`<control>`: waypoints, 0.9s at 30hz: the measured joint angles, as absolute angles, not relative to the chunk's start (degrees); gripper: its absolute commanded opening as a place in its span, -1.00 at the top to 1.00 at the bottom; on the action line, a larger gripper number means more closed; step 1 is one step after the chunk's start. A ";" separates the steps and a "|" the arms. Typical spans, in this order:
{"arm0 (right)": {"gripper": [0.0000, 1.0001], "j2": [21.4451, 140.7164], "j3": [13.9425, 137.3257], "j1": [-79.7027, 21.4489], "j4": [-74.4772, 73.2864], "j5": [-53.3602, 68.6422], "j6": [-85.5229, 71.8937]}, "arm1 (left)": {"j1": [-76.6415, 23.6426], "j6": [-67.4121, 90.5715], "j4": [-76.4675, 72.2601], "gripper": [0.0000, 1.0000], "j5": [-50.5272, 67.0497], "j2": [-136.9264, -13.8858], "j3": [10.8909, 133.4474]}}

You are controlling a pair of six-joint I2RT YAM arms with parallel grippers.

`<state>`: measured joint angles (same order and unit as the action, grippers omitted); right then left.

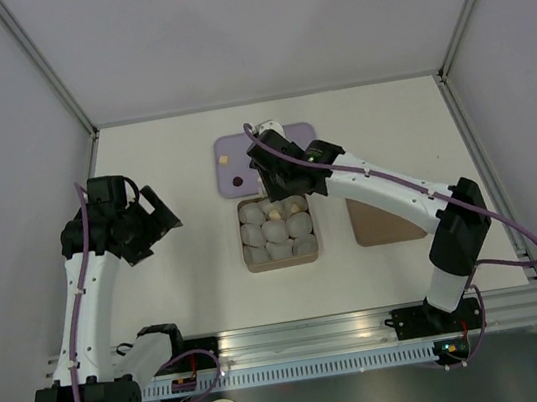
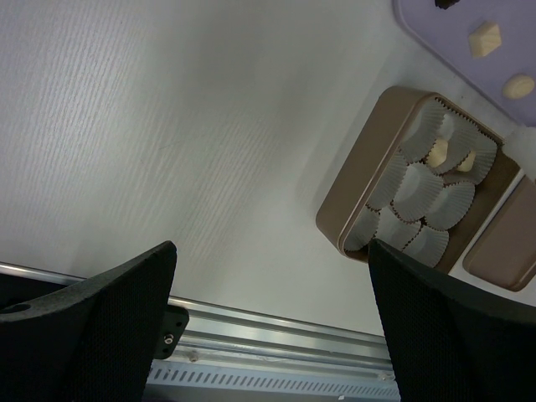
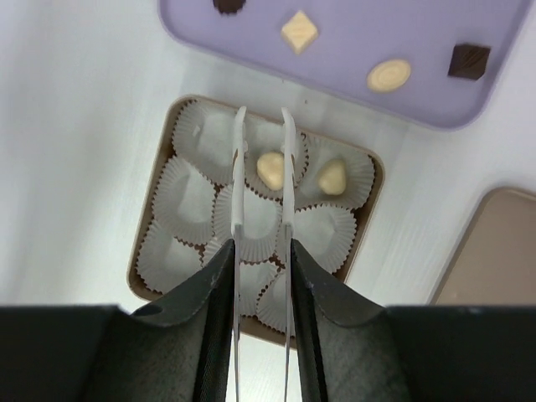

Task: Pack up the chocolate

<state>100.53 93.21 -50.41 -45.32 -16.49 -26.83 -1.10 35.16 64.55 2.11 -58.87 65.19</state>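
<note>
Right gripper (image 3: 264, 113) narrowly spread, holding nothing, hangs over box (image 2: 352, 188) of paper cups (image 3: 188, 197). One cream chocolate (image 3: 270, 170) lies in a cup right below its fingers, second cream piece (image 3: 332, 177) in the cup just right of that. Four more pieces, two cream and two dark, on purple tray (image 3: 352, 33) beyond the fingertips. Left gripper (image 1: 157, 221) spread wide over bare table (image 2: 167, 126), box well off to its right

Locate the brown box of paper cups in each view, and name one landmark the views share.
Top external: brown box at the table's centre.
Left wrist: brown box on the right side, mid-height.
Right wrist: brown box in the picture's centre.
Shared landmark: the purple tray beside the box.
</note>
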 measured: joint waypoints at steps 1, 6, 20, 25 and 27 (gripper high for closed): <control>0.30 99.85 94.06 -50.41 -45.47 -17.08 -26.74 | -1.10 35.14 64.55 -0.99 2.11 -58.87 65.19; 0.28 101.10 101.19 -48.47 -44.21 -18.09 -25.78 | -1.10 35.16 64.55 -0.99 2.13 -58.87 65.21; 0.25 125.05 121.16 -36.40 -37.63 -19.03 -14.70 | -1.10 35.14 63.44 -0.99 2.13 -58.87 65.30; 0.24 128.86 123.31 -35.44 -36.64 -18.00 -11.33 | -1.10 35.14 62.22 -0.99 2.17 -58.87 65.30; 0.23 129.67 124.11 -35.31 -36.16 -17.56 -10.33 | -1.10 35.14 61.91 -0.99 2.17 -58.87 65.30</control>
<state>129.67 124.11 -35.31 -36.16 -17.56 -10.33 -1.10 35.14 61.91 2.17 -58.87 65.30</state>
